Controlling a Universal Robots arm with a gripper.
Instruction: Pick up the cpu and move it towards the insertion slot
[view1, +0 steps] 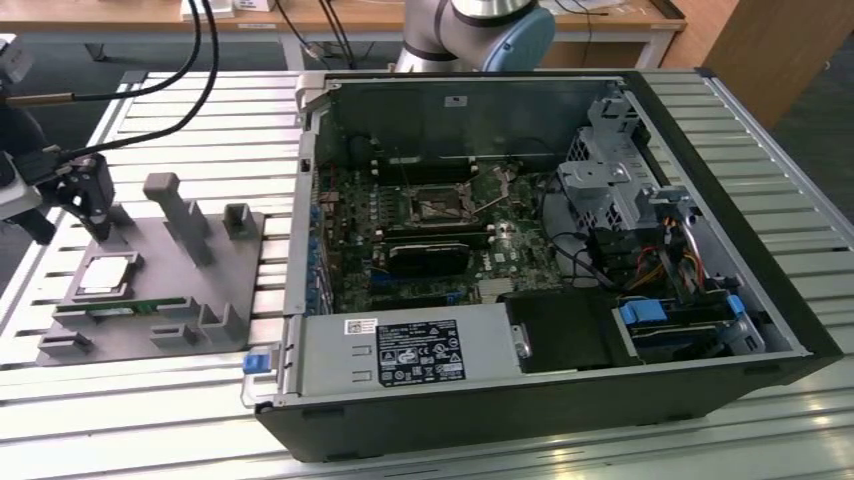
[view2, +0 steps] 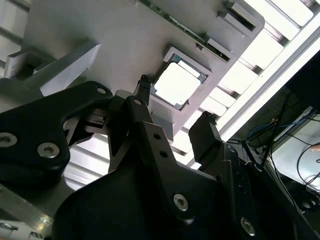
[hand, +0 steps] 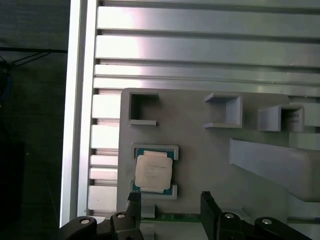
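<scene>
Cpu (view1: 107, 275): laid flat in a square nest on the grey fixture (view1: 200, 270), on the tabletop (view1: 160, 110) at the exterior view's left; untouched.
Gripper (view1: 96, 225): held just above the fixture, spread wide and empty (nothing is clasped). In the first wrist view the cpu is seen just ahead of the fingertips (hand: 134, 202), not between them.
Slot (view1: 438, 208): well apart, inside the case (view1: 534, 400), toward the exterior view's right.

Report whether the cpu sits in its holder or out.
In. The small square silvery cpu lies flat in a recess of the grey plastic holder; the open black claw hangs clear.
</scene>
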